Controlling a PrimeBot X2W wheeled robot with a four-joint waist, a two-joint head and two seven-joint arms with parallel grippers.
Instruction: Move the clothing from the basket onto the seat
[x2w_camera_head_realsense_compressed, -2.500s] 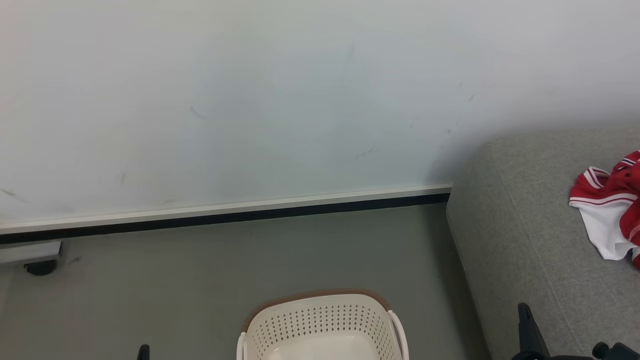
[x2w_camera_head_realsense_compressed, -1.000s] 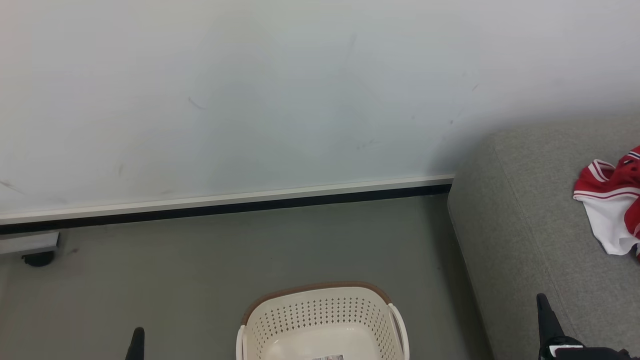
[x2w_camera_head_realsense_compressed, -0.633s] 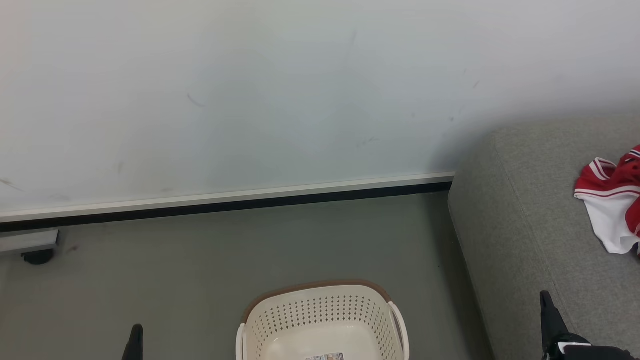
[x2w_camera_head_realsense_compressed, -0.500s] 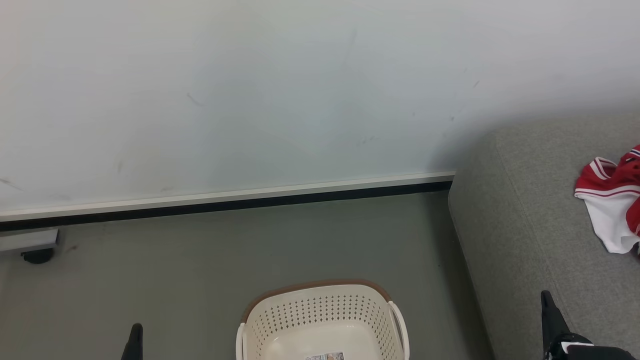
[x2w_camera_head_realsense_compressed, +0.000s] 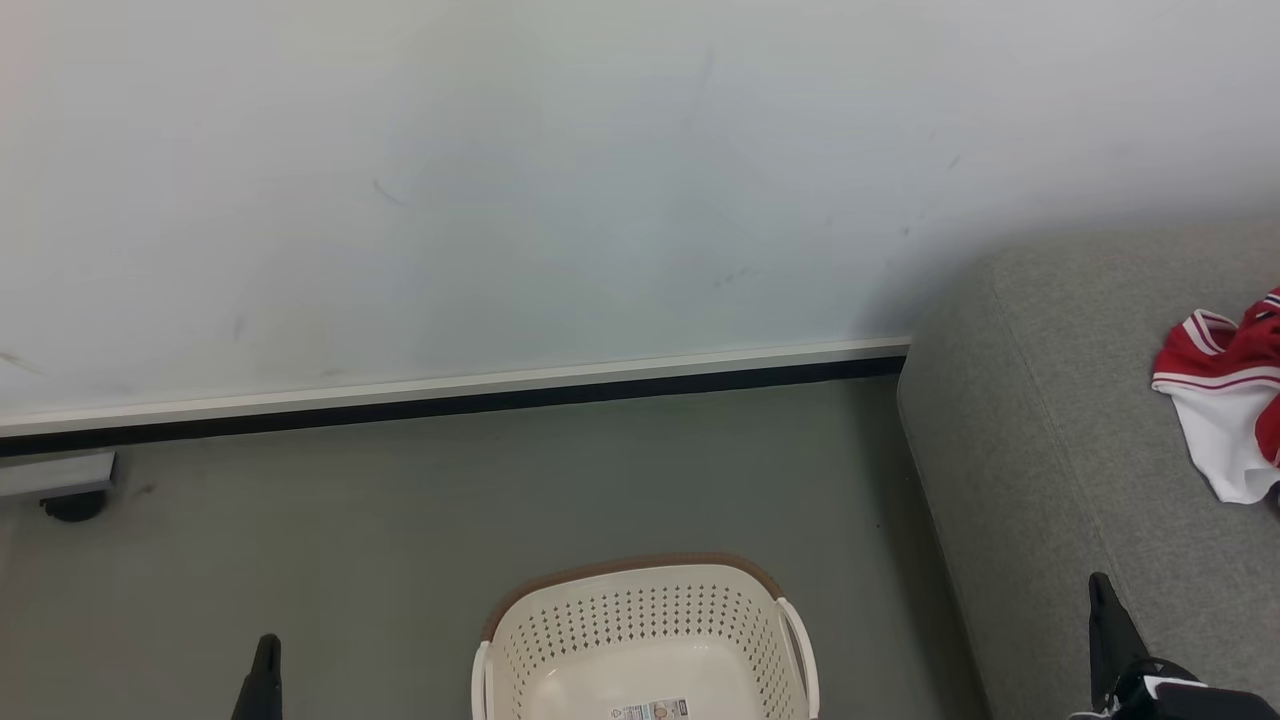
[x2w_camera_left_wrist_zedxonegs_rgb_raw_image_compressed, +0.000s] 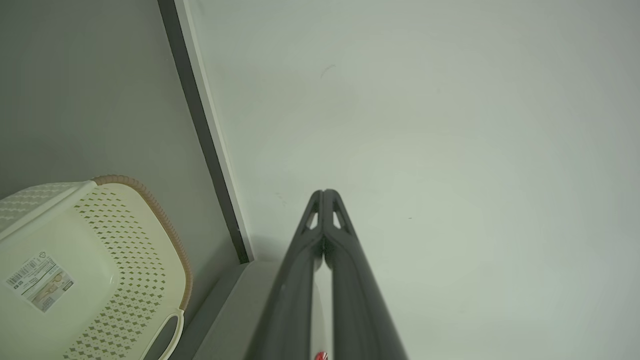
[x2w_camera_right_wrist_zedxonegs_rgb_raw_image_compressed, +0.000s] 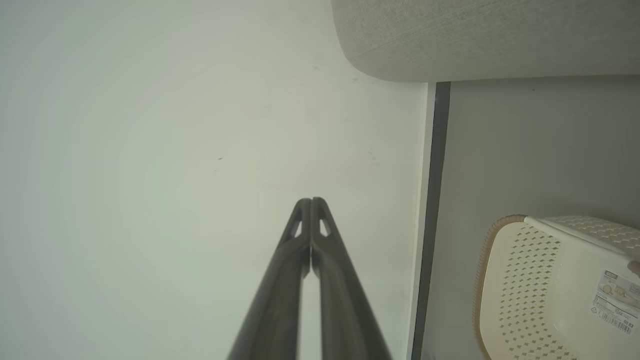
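The cream basket with a brown rim stands on the floor at the bottom centre, and only a paper label shows on its base. It also appears in the left wrist view as the basket and in the right wrist view as the basket. Red and white clothing lies on the grey seat at the right edge. My left gripper rises at the lower left, left of the basket. My right gripper rises at the lower right in front of the seat. Both are shut and hold nothing: left gripper, right gripper.
A pale wall with a dark skirting strip runs behind the grey floor. A caster under a grey base stands at the far left by the wall.
The head camera has tilted down a little, so the whole picture has shifted up and more of the basket and both gripper tips show. The clothing lies as before.
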